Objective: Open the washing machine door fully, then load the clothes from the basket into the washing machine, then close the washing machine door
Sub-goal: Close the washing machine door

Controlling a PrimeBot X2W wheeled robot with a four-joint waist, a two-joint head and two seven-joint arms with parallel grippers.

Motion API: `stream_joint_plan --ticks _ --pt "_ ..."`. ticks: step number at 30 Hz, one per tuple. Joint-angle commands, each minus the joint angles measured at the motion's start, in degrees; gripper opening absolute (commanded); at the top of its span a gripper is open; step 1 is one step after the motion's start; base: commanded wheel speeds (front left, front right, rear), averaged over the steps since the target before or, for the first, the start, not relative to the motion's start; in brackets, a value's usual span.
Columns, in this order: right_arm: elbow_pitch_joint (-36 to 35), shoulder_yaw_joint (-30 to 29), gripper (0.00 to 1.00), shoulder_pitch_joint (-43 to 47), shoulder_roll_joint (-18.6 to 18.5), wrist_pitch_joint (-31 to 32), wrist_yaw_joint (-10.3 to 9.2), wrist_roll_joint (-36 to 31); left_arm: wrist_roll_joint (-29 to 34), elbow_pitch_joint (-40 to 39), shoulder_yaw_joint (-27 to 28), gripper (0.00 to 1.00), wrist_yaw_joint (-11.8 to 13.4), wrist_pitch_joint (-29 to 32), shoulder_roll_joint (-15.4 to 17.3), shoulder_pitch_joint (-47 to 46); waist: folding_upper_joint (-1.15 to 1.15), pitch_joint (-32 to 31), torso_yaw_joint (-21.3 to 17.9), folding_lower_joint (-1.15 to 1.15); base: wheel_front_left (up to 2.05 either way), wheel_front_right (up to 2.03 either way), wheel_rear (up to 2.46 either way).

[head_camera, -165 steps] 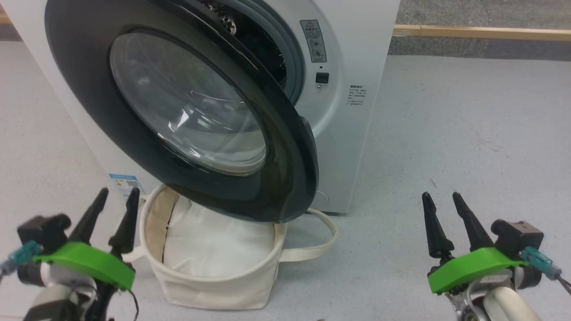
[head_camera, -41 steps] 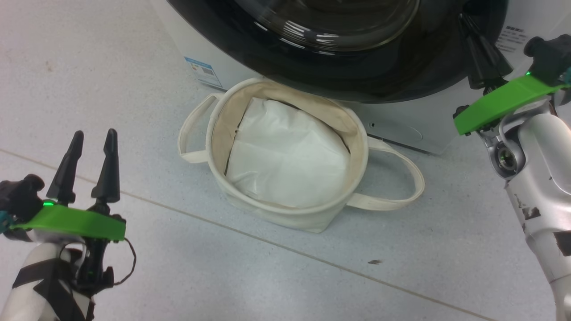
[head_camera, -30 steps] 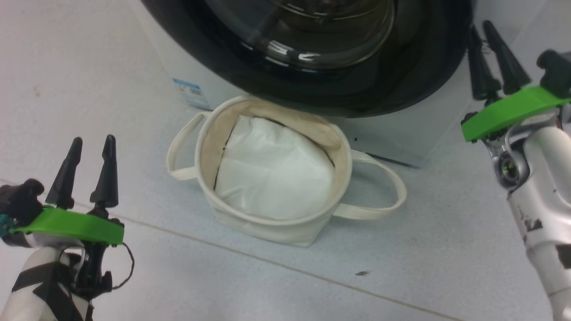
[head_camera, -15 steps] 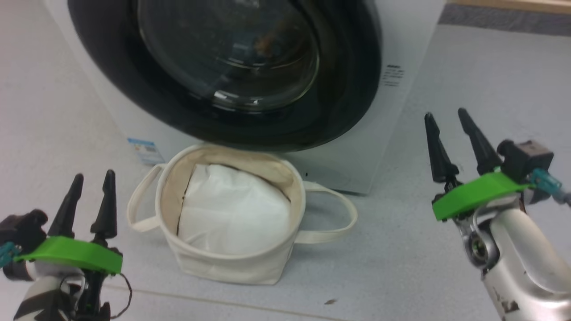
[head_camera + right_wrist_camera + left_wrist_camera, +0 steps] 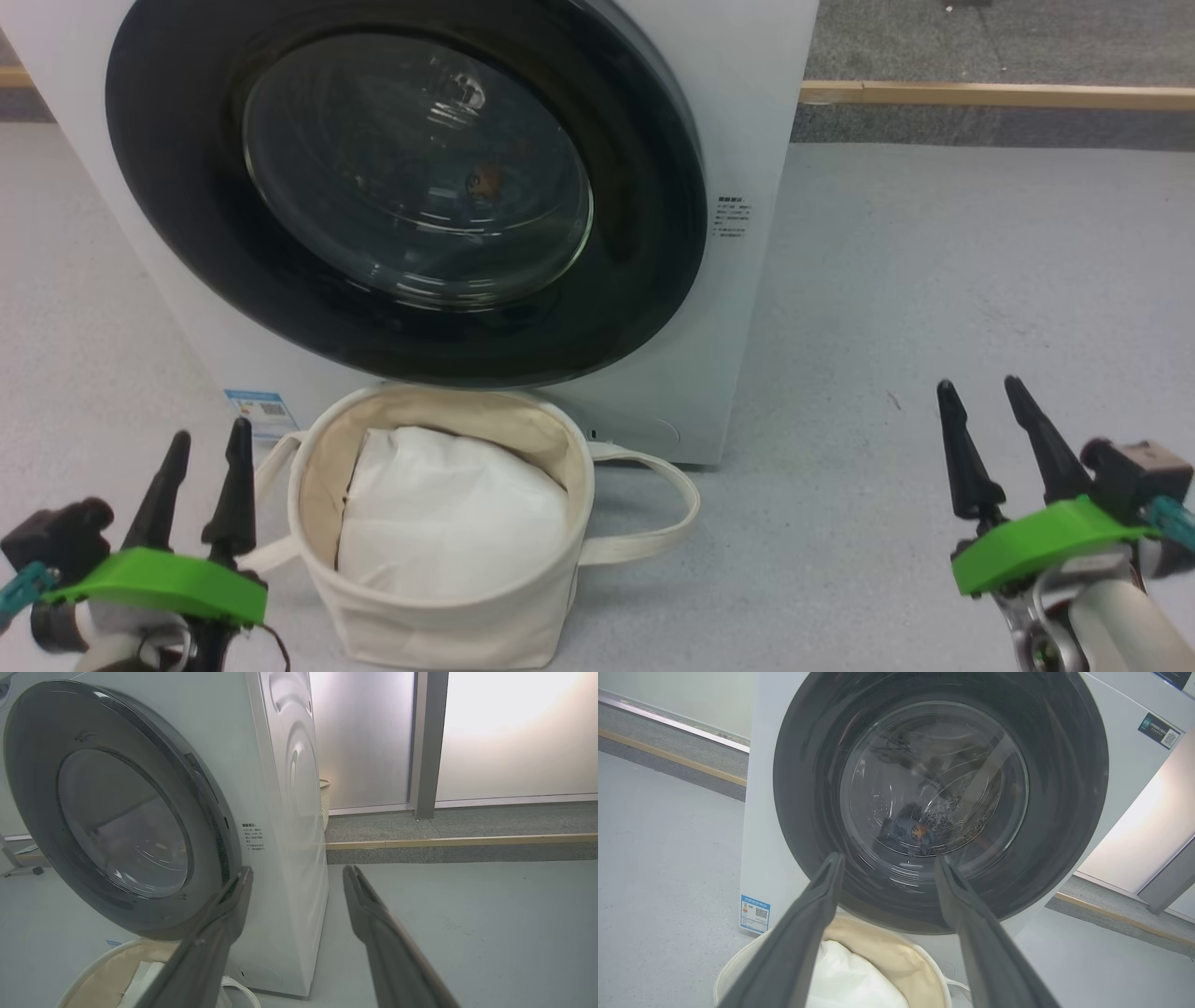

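Door (image 5: 406, 182) now flush against washer (image 5: 756, 112)

Washing machine (image 5: 761, 112) labels (image 5: 257, 409): nothing legible.

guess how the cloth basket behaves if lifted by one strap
The basket probably sags and tilts: its fabric walls look soft. Likely light, with a white pad inside. Its strap sticks out above the floor, but it should fold easily.

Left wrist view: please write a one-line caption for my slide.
Closed washing machine door with clothes behind its glass, framed by open jaws of the left gripper.
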Motion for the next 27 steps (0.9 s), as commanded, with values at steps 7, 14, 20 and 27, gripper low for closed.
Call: stream_joint_plan --ticks 7,14,20,27 --pt "-4.3 -1.1 1.00 1.7 0.3 -0.7 -0.02 -0.3 0.8 -1.5 1.3 1.00 -0.2 -0.5 2.6 -0.5 0.00 -0.7 0.0 0.01 0.00 0.00 0.00" --pt "-4.8 -1.4 1.00 3.1 0.6 -0.7 -0.02 -0.6 1.0 -1.4 0.5 1.00 -0.3 -0.5 2.7 -0.3 0.00 -1.0 0.6 0.01 0.00 0.00 0.00" --pt "-4.8 -1.1 1.00 3.3 0.8 -0.7 -0.02 -0.6 0.9 -1.4 0.0 1.00 -0.3 -0.6 2.8 -0.4 0.00 -1.1 0.8 0.01 0.00 0.00 0.00" --pt "-4.4 -0.8 1.00 3.7 0.8 -0.7 -0.02 -0.6 0.3 -1.3 -0.7 1.00 -0.3 -0.6 2.9 -0.3 0.00 -1.1 1.1 0.01 0.00 0.00 0.00"
